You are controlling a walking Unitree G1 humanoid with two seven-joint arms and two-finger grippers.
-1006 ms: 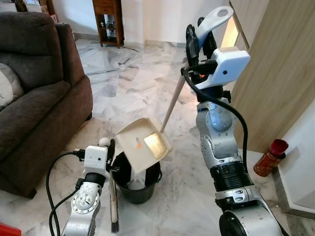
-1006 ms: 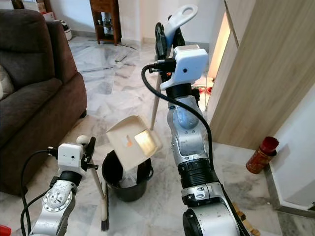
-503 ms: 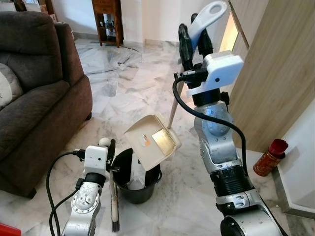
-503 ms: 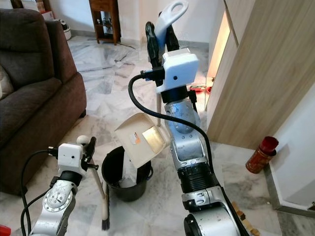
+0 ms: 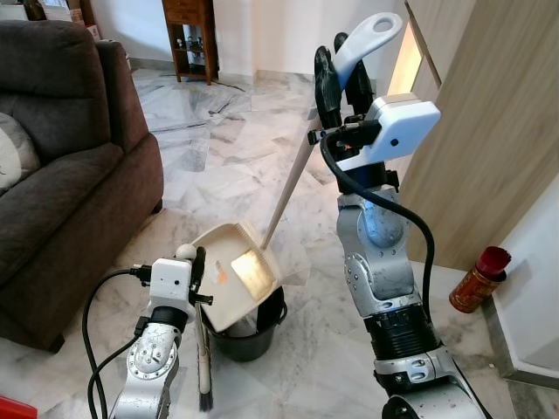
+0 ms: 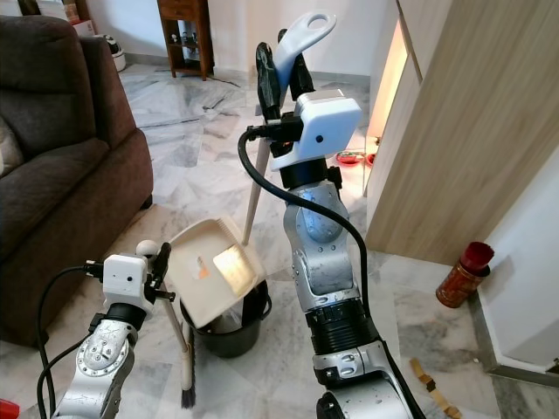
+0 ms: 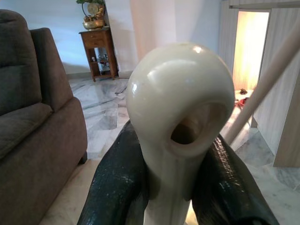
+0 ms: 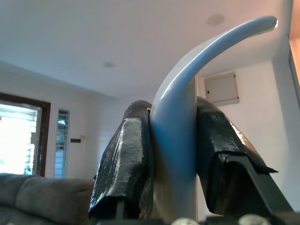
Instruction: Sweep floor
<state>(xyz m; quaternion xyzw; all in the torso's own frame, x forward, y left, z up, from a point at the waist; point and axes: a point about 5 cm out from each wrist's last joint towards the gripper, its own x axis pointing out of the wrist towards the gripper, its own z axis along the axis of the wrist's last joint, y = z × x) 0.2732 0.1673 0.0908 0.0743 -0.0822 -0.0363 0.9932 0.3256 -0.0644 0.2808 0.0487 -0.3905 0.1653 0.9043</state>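
As the right gripper (image 5: pixel 342 74), pinching the dustpan (image 5: pixel 234 272) handle, swung back left, the pan tipped lower over the bucket (image 5: pixel 249 332); dumping nearly done. Left gripper (image 7: pixel 180 187) clamped the broom (image 5: pixel 203 358).

Floor (image 5: pixel 218 166): polished marble, grey-veined, glossy with reflections. Sofa (image 5: pixel 61 175): dark brown cloth, matt, slightly napped. Dustpan (image 5: pixel 236 275): cream plastic, smooth, semi-gloss; its handle (image 8: pixel 187 93) the same, with a soft sheen. Brush knob (image 7: pixel 180 108): glossy cream plastic. Bucket (image 5: pixel 249 336): black plastic, dull. Pincer fingers (image 7: pixel 122 187): black, rubbery, faintly textured. Arms (image 5: pixel 376 262): silver metal, satin. Cabinet (image 5: pixel 498 131): wood-grain, matt
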